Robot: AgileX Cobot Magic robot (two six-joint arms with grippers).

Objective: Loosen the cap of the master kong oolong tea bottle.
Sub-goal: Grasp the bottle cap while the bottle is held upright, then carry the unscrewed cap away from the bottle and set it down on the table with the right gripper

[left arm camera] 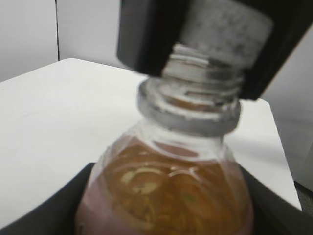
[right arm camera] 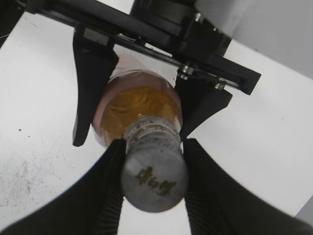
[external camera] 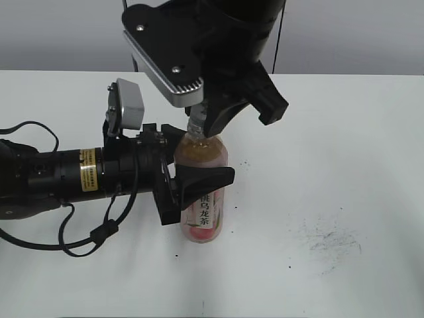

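Note:
The master kong oolong tea bottle [external camera: 204,211] stands upright on the white table, amber tea showing above its pink label. My left gripper [external camera: 192,160] reaches in from the left and is shut on the bottle's upper body; its dark jaws flank the bottle's shoulder [left arm camera: 166,191] in the left wrist view. My right gripper [right arm camera: 153,159] comes down from above and is shut on the cap [right arm camera: 154,180], a grey-white cap with a dark logo on top. In the left wrist view the cap [left arm camera: 222,27] sits between black fingers, with neck threads bare below it. In the exterior view the right gripper [external camera: 204,127] hides the cap.
The white table [external camera: 344,146] carries faint dark smudges at the front right [external camera: 331,242]. The left arm's body and black cables [external camera: 59,179] lie across the table's left side. A grey wall stands behind the table.

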